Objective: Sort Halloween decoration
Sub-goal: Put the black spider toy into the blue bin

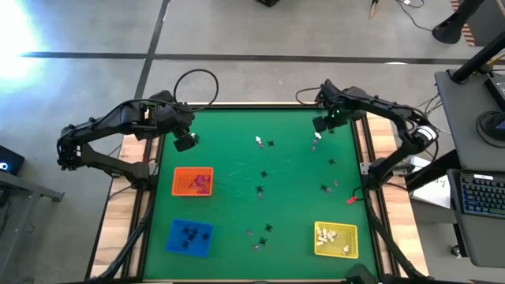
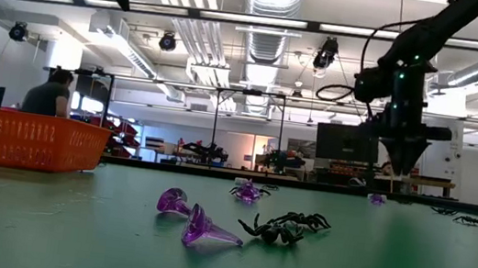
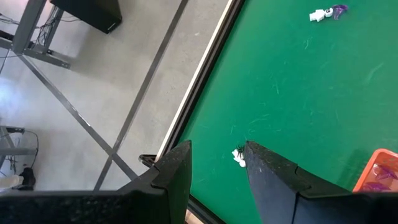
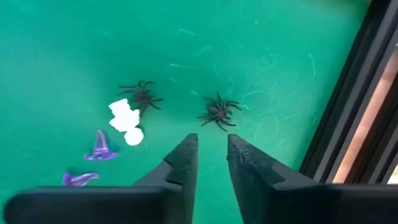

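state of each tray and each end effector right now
orange tray: holds pinkish-purple trinkets
blue tray: holds black spiders
yellow tray: holds white trinkets
left end effector: open, empty, near the table's far left edge
right end effector: slightly open, empty, above a black spider

No readable text, label, brand, number or sign on the table, trays, arms or in the room behind.
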